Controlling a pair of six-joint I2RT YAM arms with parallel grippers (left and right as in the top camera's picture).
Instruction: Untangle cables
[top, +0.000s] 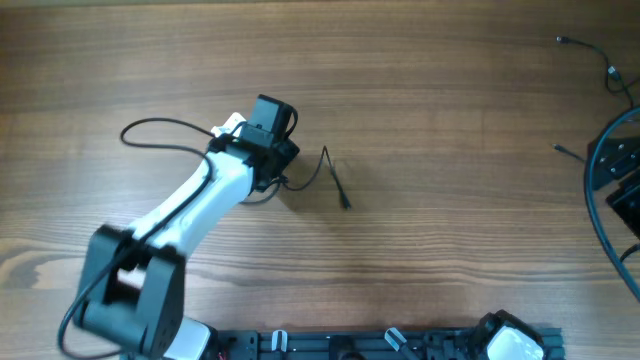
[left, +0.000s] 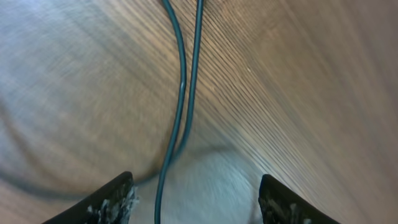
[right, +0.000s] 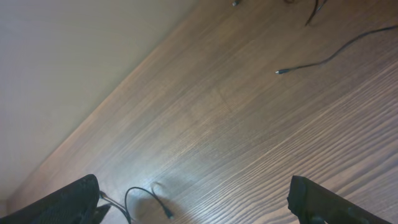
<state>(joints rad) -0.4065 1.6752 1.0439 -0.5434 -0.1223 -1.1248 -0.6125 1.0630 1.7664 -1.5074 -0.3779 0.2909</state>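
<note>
One thin black cable (top: 160, 124) loops on the wooden table from the left, passes under my left gripper (top: 270, 165) and ends in a small plug (top: 345, 203). In the left wrist view two strands of this cable (left: 181, 93) run between the spread fingers of my left gripper (left: 196, 202), which is open just above them. More thin cables (top: 590, 55) lie at the far right. My right gripper (right: 196, 205) is open and empty, high above the table. It looks at the plug end (right: 166, 213) and another loose cable (right: 323, 59).
The right arm (top: 618, 175) with its thicker black cables sits at the right edge. The arm bases (top: 380, 342) line the front edge. A table edge runs diagonally through the right wrist view (right: 124, 81).
</note>
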